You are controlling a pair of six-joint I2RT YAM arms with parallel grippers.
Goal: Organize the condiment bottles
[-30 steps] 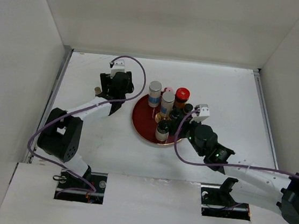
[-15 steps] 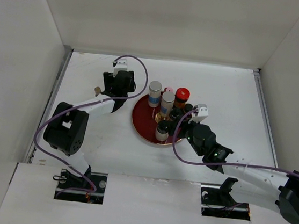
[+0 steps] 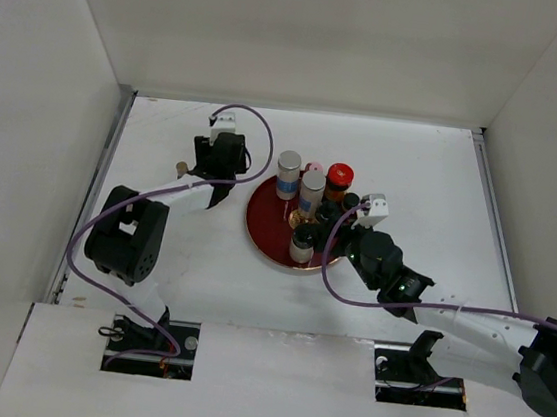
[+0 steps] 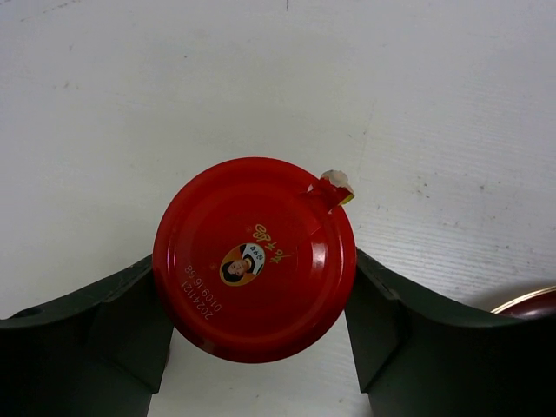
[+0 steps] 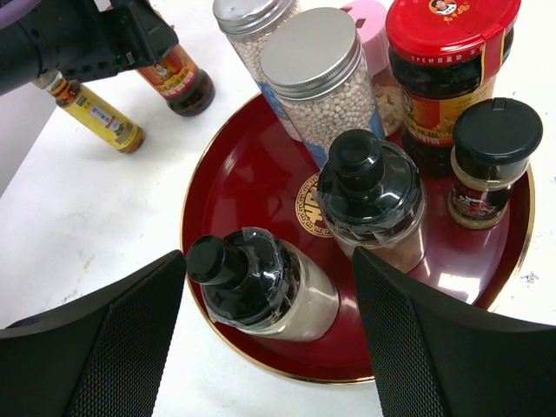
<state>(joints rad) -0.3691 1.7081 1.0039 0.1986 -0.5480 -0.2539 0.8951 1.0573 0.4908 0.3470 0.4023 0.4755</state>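
Observation:
My left gripper (image 4: 256,265) is shut on a red-lidded brown jar (image 4: 254,256) that stands on the white table left of the dark red plate (image 3: 261,229). In the top view the gripper (image 3: 216,159) hides that jar. On the plate stand a silver-capped blue-labelled cylinder (image 5: 252,35), a silver-capped white cylinder (image 5: 317,69), a pink-capped bottle (image 5: 369,22), the second red-lidded jar (image 5: 447,61), a small black-capped jar (image 5: 491,156) and two black-capped bottles (image 5: 369,204) (image 5: 261,287). My right gripper (image 5: 269,261) is open above the plate's near edge, over the nearer black-capped bottle.
A tiny yellow-labelled bottle (image 5: 95,113) stands on the table left of my left gripper; it also shows in the top view (image 3: 181,168). The plate's gold rim (image 4: 530,300) sits just right of the held jar. White walls enclose the table on three sides.
My left arm has shifted slightly, its gripper moving a little up and right in the top view. My right gripper has stayed where it was.

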